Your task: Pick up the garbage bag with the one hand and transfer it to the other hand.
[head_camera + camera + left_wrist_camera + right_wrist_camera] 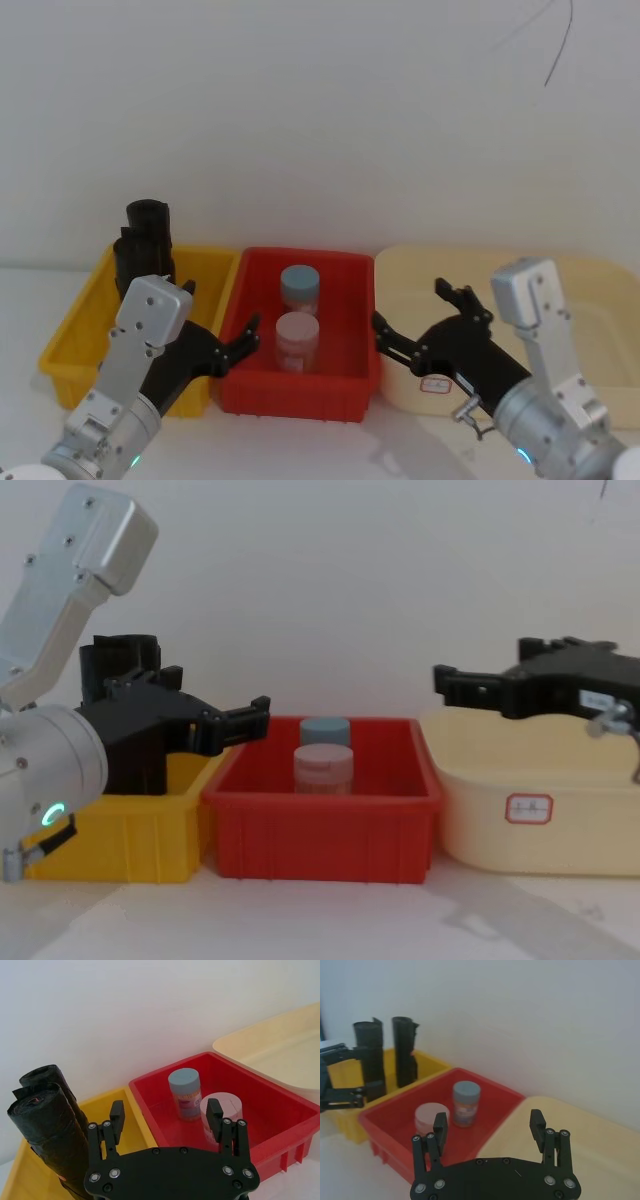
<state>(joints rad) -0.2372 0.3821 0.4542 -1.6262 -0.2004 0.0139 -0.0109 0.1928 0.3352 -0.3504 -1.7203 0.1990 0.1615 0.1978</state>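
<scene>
**Step in hand:** approach, ahead of the first grasp. Nothing has been lifted.

**Garbage bag:** 2 alike black rolls stand upright, just beside each other, in the back left corner of the yellow bin [70, 330]. The roll nearer the robot is taken to be the garbage bag [133, 262]; which of the 2 is meant cannot be settled. The second roll [148, 222] stands just behind it.

**Left gripper** [165, 1110] (green ring at the wrist): held above the right part of the yellow bin, close to its shared edge with the red bin [295, 395]. Its fingers [116, 1119] are spread and nothing is held. In the left wrist view both rolls lie off to one side of the fingers, not between them.

**Right gripper** [488, 1118] (blue ring): held above the left edge of the cream tray [480, 830], well apart from the rolls. Its fingers [538, 1127] are spread and nothing is held.

**Other items:** a blue-lidded jar [299, 288] and a pale jar [297, 340] stand in the red bin. All 3 containers rest on the white surface [330, 920].

**Next move, as judged:**
- The left gripper needs to be shifted toward the rolls until 1 finger lies on each side of the nearer roll.
- The fingers should be closed on its upper part, which stands clear of the bin wall.
- The neighbouring roll sits so close that it may be nudged or caught.
- A straight lift is called for before the roll is carried across the red bin to the right gripper.
</scene>
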